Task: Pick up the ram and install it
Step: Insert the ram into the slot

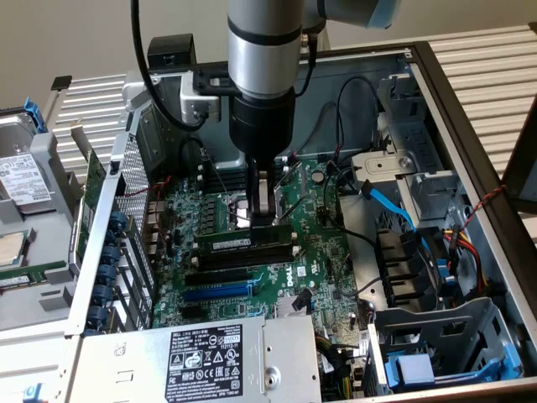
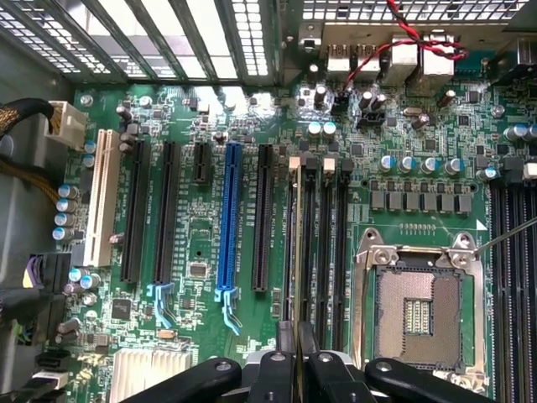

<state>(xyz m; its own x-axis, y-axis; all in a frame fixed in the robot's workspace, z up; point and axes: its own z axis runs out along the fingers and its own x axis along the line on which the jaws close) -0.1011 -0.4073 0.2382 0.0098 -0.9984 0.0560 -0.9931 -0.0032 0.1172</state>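
Observation:
The ram is a long dark-green stick with a white sticker, standing on its long edge inside the open computer case. My gripper reaches straight down and is shut on its top edge near one end. In the wrist view the ram shows edge-on as a thin line running away from my gripper. It lies along the black memory slot nearest the expansion slots, beside the other black memory slots. Whether it rests in the slot or hovers just over it, I cannot tell.
The blue expansion slot and black expansion slots lie on one side of the ram, the open CPU socket on the other. A grey power supply, a blue cable and the drive cage crowd the case.

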